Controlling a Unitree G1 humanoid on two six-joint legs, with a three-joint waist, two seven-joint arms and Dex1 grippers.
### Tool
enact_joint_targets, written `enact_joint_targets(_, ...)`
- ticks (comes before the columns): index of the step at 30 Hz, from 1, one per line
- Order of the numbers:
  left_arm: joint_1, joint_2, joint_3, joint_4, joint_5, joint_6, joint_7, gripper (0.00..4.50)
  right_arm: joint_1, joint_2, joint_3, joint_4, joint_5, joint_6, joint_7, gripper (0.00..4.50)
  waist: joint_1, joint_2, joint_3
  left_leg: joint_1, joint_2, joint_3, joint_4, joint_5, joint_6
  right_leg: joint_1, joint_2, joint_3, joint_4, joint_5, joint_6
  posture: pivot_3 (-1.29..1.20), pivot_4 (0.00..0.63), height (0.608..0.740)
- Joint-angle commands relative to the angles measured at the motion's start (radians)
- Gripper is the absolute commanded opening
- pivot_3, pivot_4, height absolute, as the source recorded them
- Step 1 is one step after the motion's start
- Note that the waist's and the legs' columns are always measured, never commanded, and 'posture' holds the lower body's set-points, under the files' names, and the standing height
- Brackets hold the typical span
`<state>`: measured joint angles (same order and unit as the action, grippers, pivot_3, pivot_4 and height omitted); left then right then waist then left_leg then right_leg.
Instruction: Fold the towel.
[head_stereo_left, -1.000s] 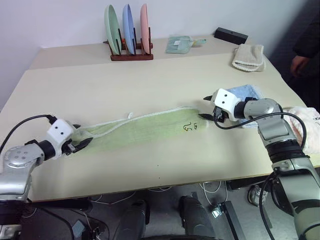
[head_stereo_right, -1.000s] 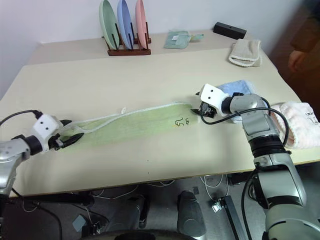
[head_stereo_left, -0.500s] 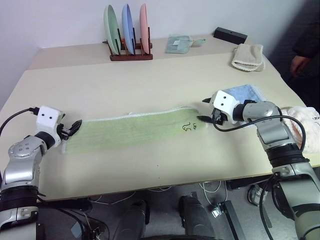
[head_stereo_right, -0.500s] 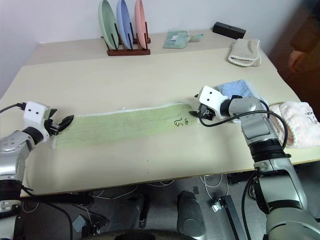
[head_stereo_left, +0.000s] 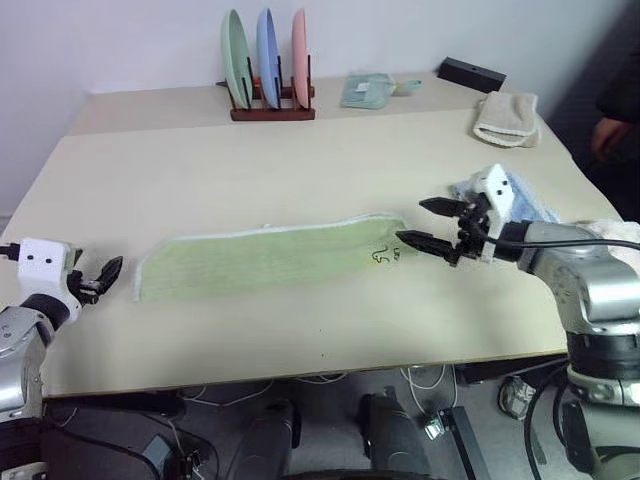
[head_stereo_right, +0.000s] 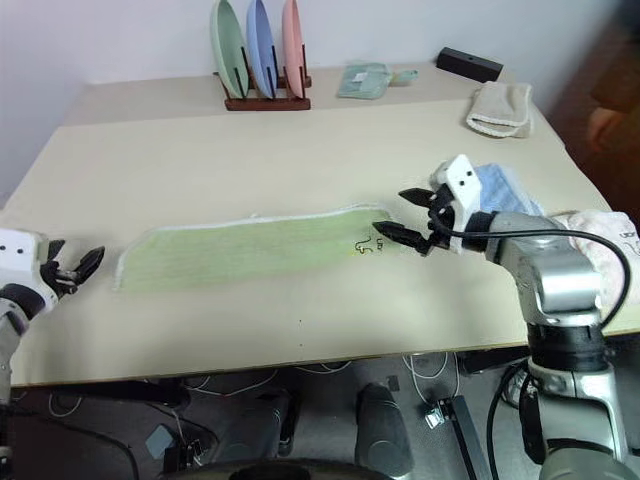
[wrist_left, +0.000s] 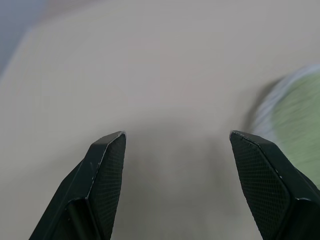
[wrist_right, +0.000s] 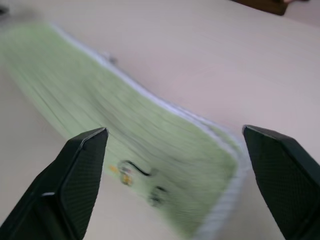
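Observation:
The towel (head_stereo_left: 265, 258), a long light green strip with white edging, lies flat across the middle of the table. Its dark logo (head_stereo_left: 380, 254) is near its right end. My left gripper (head_stereo_left: 100, 275) stands open just off the towel's left end, with nothing between its fingers. In the left wrist view, bare table lies between the fingers (wrist_left: 107, 165) and the towel's edge (wrist_left: 295, 110) is off to one side. My right gripper (head_stereo_left: 415, 222) is open wide, hovering just past the logo end. The right wrist view looks along the towel (wrist_right: 125, 125) between the spread fingers (wrist_right: 80, 165).
A rack of three plates (head_stereo_left: 268, 72) stands at the back, with a small green cloth (head_stereo_left: 365, 90), a black box (head_stereo_left: 470, 72) and a beige towel (head_stereo_left: 505, 118) to its right. A light blue towel (head_stereo_left: 530, 200) lies behind my right gripper. A person's hand (head_stereo_left: 608, 135) shows at the right edge.
The towel's bunched left end was spread flat, then the left gripper let go and drew off to the left. The right gripper opened wide, rolled and pulled back from the logo end.

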<state>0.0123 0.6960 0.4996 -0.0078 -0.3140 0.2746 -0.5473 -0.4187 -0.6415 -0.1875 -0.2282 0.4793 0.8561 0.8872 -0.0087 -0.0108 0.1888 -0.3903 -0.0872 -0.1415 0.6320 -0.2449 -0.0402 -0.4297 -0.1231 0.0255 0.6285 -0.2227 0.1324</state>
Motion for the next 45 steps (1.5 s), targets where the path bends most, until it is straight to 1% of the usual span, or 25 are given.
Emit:
enact_joint_targets(1,0.043,-0.009,-0.084,-0.239,-0.061,0.000,-0.088,3.40,0.068,0.076,-0.099,-0.128,0.134,0.234,-0.150,4.48,0.005,-0.002,-0.001,0.000,0.000,0.000,0.000,0.000,0.000,0.000,0.000,0.000,0.000,0.000,0.000,0.00,0.150,0.738)
enact_joint_targets(3,0.058,-0.017,-0.141,-0.315,-0.071,0.022,-0.110,3.40,0.083,0.125,-0.146,-0.150,0.175,0.337,-0.236,4.48,0.005,-0.002,-0.001,0.000,-0.001,0.000,0.000,0.000,0.000,0.001,-0.001,0.000,-0.001,0.000,0.000,0.00,0.150,0.738)
enact_joint_targets(5,0.065,-0.025,-0.237,-0.398,-0.075,0.049,-0.136,3.40,0.103,0.188,-0.197,-0.175,0.200,0.433,-0.327,4.48,0.004,-0.001,-0.001,0.000,-0.001,0.001,0.000,0.000,0.000,0.001,-0.001,0.000,-0.001,0.000,0.000,0.00,0.150,0.738)
enact_joint_targets(6,0.065,-0.028,-0.292,-0.432,-0.071,0.051,-0.155,3.40,0.108,0.231,-0.230,-0.185,0.214,0.483,-0.373,4.48,0.003,-0.001,-0.001,0.000,-0.001,0.001,0.000,0.000,0.000,0.001,-0.001,0.000,-0.001,0.000,0.000,0.00,0.150,0.738)
enact_joint_targets(9,0.049,-0.041,-0.399,-0.483,-0.065,0.073,-0.175,3.40,0.087,0.352,-0.318,-0.202,0.227,0.602,-0.492,4.48,-0.004,-0.001,-0.002,0.000,-0.001,0.001,0.000,0.000,0.000,0.001,0.000,0.000,-0.001,0.000,0.000,0.00,0.150,0.738)
enact_joint_targets(13,0.016,-0.073,-0.476,-0.525,-0.082,0.108,-0.172,3.40,0.030,0.493,-0.419,-0.191,0.189,0.711,-0.623,4.48,-0.005,0.000,-0.002,0.001,-0.001,0.001,-0.001,0.000,0.000,0.000,0.001,0.000,0.000,0.000,0.000,0.00,0.150,0.738)
enact_joint_targets(15,0.006,-0.082,-0.495,-0.534,-0.087,0.117,-0.173,3.40,-0.005,0.549,-0.467,-0.175,0.173,0.736,-0.669,4.48,-0.006,0.000,-0.002,0.001,-0.001,0.001,-0.001,0.000,0.000,0.000,0.001,0.000,0.000,0.000,0.000,0.00,0.150,0.738)
enact_joint_targets(19,-0.012,-0.101,-0.519,-0.535,-0.088,0.127,-0.172,3.40,-0.143,0.674,-0.600,-0.076,0.116,0.736,-0.784,4.48,-0.007,0.000,-0.002,0.001,-0.001,0.001,0.000,0.000,0.000,0.000,0.001,0.000,0.000,0.000,-0.001,0.00,0.150,0.738)
enact_joint_targets(24,-0.021,-0.118,-0.523,-0.532,-0.083,0.126,-0.157,3.40,-0.254,0.760,-0.721,0.038,0.056,0.656,-0.920,4.48,-0.009,0.000,-0.002,0.001,-0.001,0.001,-0.001,0.000,0.000,0.000,0.002,0.000,0.000,0.000,-0.001,0.00,0.150,0.738)
enact_joint_targets(25,-0.020,-0.122,-0.522,-0.533,-0.083,0.126,-0.153,3.40,-0.264,0.767,-0.733,0.049,0.057,0.647,-0.931,4.24,-0.009,0.000,-0.002,0.001,-0.001,0.001,-0.001,0.000,0.000,0.000,0.002,0.000,0.000,0.000,-0.001,0.00,0.150,0.738)
enact_joint_targets(27,-0.009,-0.125,-0.525,-0.541,-0.081,0.126,-0.150,3.40,-0.263,0.768,-0.725,0.047,0.061,0.634,-0.942,3.60,-0.007,0.000,-0.003,0.001,-0.001,0.001,-0.001,0.000,0.000,0.000,0.002,0.000,0.000,0.000,-0.001,0.00,0.150,0.738)
enact_joint_targets(28,-0.004,-0.126,-0.528,-0.545,-0.079,0.126,-0.149,3.40,-0.259,0.767,-0.719,0.044,0.064,0.625,-0.948,3.17,-0.008,0.001,-0.002,0.001,-0.001,0.001,-0.001,0.000,0.000,0.001,0.002,0.000,0.000,0.000,-0.001,0.00,0.150,0.738)
enact_joint_targets(31,0.004,-0.129,-0.536,-0.542,-0.074,0.120,-0.147,3.40,-0.251,0.753,-0.716,0.036,0.074,0.606,-0.962,1.53,-0.010,0.001,-0.002,0.001,-0.001,0.001,-0.001,0.000,0.000,0.000,0.002,0.000,0.000,0.000,-0.001,0.00,0.150,0.738)
enact_joint_targets(32,0.004,-0.134,-0.539,-0.539,-0.074,0.118,-0.145,3.40,-0.252,0.743,-0.718,0.026,0.080,0.606,-0.963,1.10,-0.011,0.001,-0.002,0.001,-0.001,0.001,-0.001,0.000,0.000,0.000,0.002,0.000,0.000,0.000,-0.001,0.00,0.150,0.738)
enact_joint_targets(34,0.000,-0.141,-0.543,-0.532,-0.073,0.117,-0.143,3.40,-0.255,0.722,-0.720,0.004,0.090,0.609,-0.964,0.02,-0.011,0.001,-0.002,0.001,-0.001,0.001,-0.001,0.000,0.000,0.000,0.002,0.000,0.000,0.000,-0.001,0.00,0.150,0.738)
enact_joint_targets(38,-0.013,-0.151,-0.551,-0.510,-0.065,0.108,-0.145,3.40,-0.241,0.648,-0.692,-0.051,0.103,0.633,-0.944,0.02,-0.007,0.002,-0.002,0.001,-0.001,0.001,-0.001,0.000,0.000,0.000,0.002,0.000,0.000,0.000,-0.001,0.00,0.150,0.738)
enact_joint_targets(42,-0.048,-0.154,-0.559,-0.446,-0.052,0.082,-0.165,3.40,-0.193,0.406,-0.566,-0.093,0.107,0.612,-0.840,0.02,-0.005,0.003,-0.001,0.001,-0.001,0.001,-0.001,0.000,0.000,0.001,0.002,0.000,-0.001,0.000,-0.001,0.00,0.150,0.738)
enact_joint_targets(45,-0.067,-0.157,-0.565,-0.412,-0.043,0.064,-0.175,3.40,-0.178,0.292,-0.456,-0.114,0.131,0.584,-0.750,0.02,-0.013,0.003,-0.001,0.001,-0.001,0.002,-0.001,0.000,0.001,0.001,0.002,0.000,-0.002,0.000,-0.001,0.00,0.150,0.738)
